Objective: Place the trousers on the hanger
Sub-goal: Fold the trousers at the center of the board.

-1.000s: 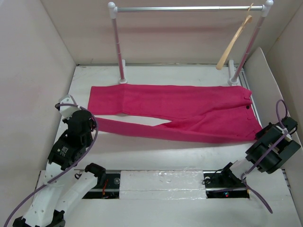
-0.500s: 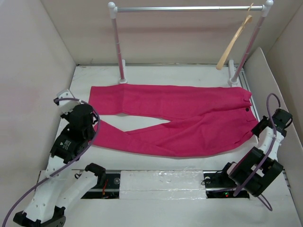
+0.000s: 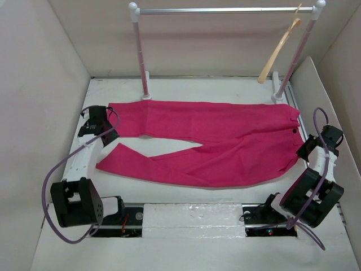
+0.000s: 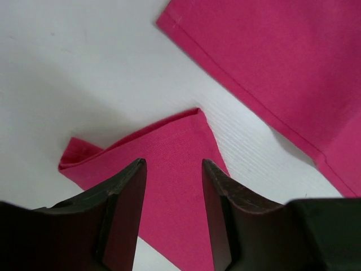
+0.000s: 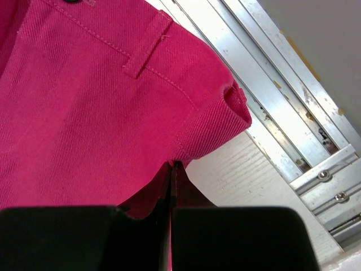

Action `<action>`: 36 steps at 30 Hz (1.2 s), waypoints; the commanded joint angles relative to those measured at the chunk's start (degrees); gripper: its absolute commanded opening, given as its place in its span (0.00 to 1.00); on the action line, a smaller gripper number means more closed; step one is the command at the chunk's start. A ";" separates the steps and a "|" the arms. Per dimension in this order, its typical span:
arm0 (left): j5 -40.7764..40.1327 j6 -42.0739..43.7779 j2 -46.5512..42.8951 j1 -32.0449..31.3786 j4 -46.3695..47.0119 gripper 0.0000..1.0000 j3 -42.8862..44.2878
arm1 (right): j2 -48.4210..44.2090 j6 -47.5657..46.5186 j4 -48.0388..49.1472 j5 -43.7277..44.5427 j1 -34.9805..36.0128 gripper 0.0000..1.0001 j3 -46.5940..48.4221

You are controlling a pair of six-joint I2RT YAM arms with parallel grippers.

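The magenta trousers (image 3: 214,144) lie flat on the white table, legs to the left and waistband to the right. The tan wooden hanger (image 3: 277,52) hangs at the right end of the rail. My left gripper (image 3: 104,134) is open above the left leg ends. In the left wrist view, the near leg's folded cuff (image 4: 169,147) lies below and between its fingers (image 4: 127,197). My right gripper (image 3: 310,151) is shut on the trousers' waistband corner (image 5: 208,121); the pinch shows where the jaws meet in the right wrist view (image 5: 174,165).
A white-and-silver rail frame (image 3: 225,10) stands at the back on two posts. Beige walls enclose the table on the left, back and right. A metal track (image 5: 271,73) runs along the table's right edge, close to the right gripper.
The left arm has lowered its gripper toward the table. The near leg has shifted toward the front and lies flat. The right gripper has moved only a little and is still at the waistband corner.
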 commanded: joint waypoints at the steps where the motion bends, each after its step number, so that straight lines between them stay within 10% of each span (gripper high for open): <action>1: 4.52 -3.74 3.30 -0.01 3.76 0.41 -1.64 | 0.27 0.43 4.92 -1.92 0.66 0.00 0.84; 13: 5.37 -4.63 17.99 -3.44 9.65 0.46 0.56 | 1.68 1.66 8.27 -6.76 1.98 0.00 -0.92; 28: -0.69 -3.75 26.25 -3.96 9.39 0.23 0.38 | 2.91 2.89 9.94 -7.82 3.12 0.00 -1.98; 36: -2.71 -1.20 25.82 -3.96 7.28 0.26 2.40 | 1.86 4.83 9.85 -8.87 3.65 0.00 0.22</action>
